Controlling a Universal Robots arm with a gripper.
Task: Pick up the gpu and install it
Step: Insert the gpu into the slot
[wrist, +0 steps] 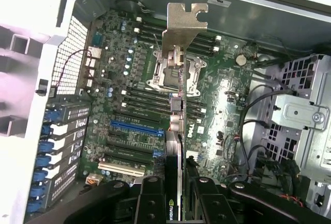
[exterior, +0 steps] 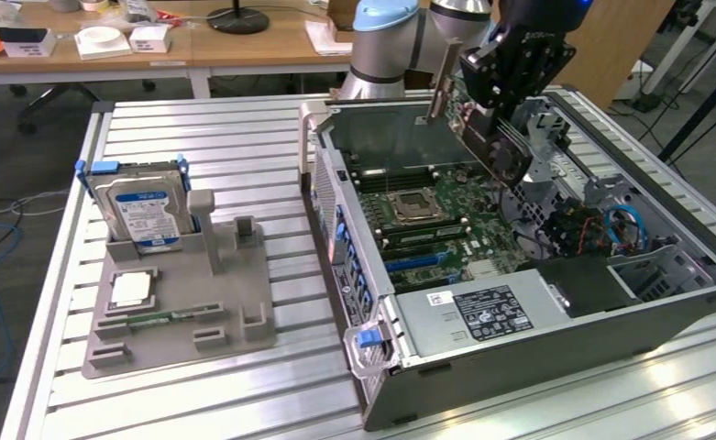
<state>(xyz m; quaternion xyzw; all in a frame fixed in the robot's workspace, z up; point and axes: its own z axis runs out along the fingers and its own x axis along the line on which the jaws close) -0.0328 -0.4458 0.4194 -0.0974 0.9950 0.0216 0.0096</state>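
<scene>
My gripper [exterior: 501, 92] is shut on the gpu [exterior: 490, 137], a thin card with a green board, a dark cooler face and a silver end bracket [exterior: 442, 84]. The card hangs edge-down above the open computer case [exterior: 554, 344], over the motherboard [exterior: 437, 215], apart from it. In the wrist view the gpu [wrist: 178, 115] is seen edge-on between the black fingers [wrist: 151, 203], its bracket [wrist: 184, 23] pointing away from the gripper [wrist: 176, 195]. A blue expansion slot [wrist: 135, 128] lies on the board beside the card's line.
On the exterior view's left a grey holder tray [exterior: 229, 321] carries an upright hard drive [exterior: 148, 215], a square processor chip [exterior: 131, 289] and a narrow memory stick [exterior: 162, 318]. The case holds a power supply [exterior: 486, 312], cables [exterior: 621, 229] and a drive cage [wrist: 300, 115].
</scene>
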